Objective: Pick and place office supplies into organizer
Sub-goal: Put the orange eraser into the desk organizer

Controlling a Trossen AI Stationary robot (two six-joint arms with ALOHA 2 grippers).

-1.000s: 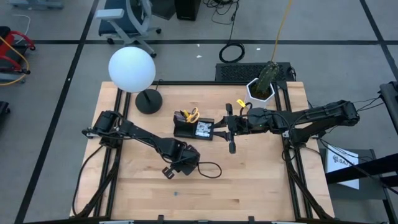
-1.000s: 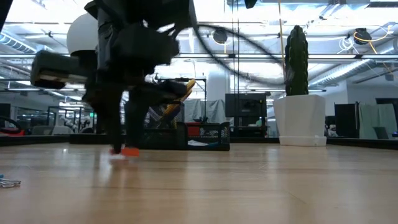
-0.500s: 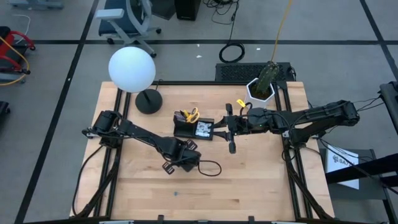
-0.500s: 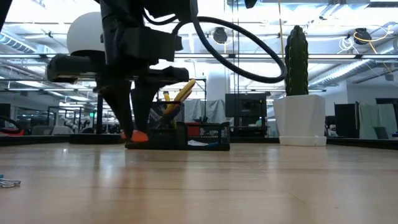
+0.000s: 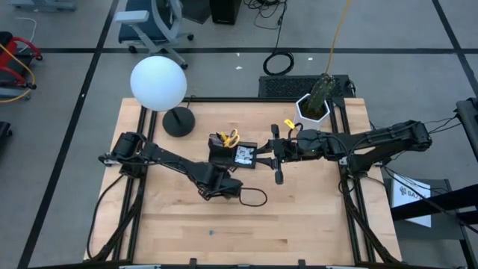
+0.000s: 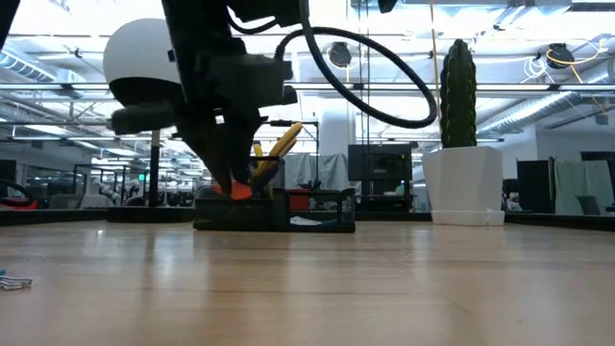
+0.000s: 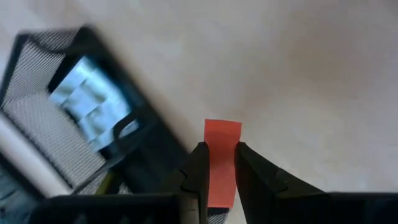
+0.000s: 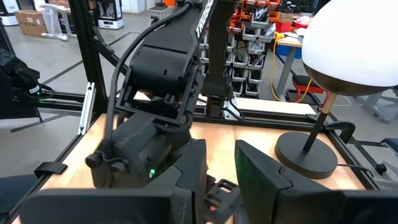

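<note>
The small red eraser piece (image 7: pixel 222 158) sits between the fingers of my left gripper (image 6: pixel 231 187), which is shut on it just in front of the organizer's near side. The black mesh organizer (image 5: pixel 233 153) stands mid-table. Yellow-handled scissors (image 5: pixel 231 137) stick up out of its cup, and a pale pad (image 7: pixel 87 112) lies in its tray. My right gripper (image 8: pixel 221 168) hovers level at the organizer's right side (image 5: pixel 263 158). Its fingers are slightly apart, with nothing between them. My left gripper pinches the red piece by its two long sides (image 7: pixel 222 168) between the two fingers. The piece's free end (image 7: pixel 222 132) sticks out past the fingertips. The fingers slant steeply down from above. The piece hangs clear of the table (image 6: pixel 233 190).
A lamp with a white globe (image 5: pixel 158 84) and a round black base (image 5: pixel 178 121) stands at the far left. A white plant pot (image 5: pixel 314 108) stands at the far right. The left arm's cable loops over the wood (image 5: pixel 255 198). A small clip (image 6: pixel 12 281) lies near the front edge.
My left gripper has risen and gone toward the far edge, up to the organizer, and has tipped as it went. The red piece has come with it, from down at the tabletop to clear of it. The fingers have stayed shut on the piece.
</note>
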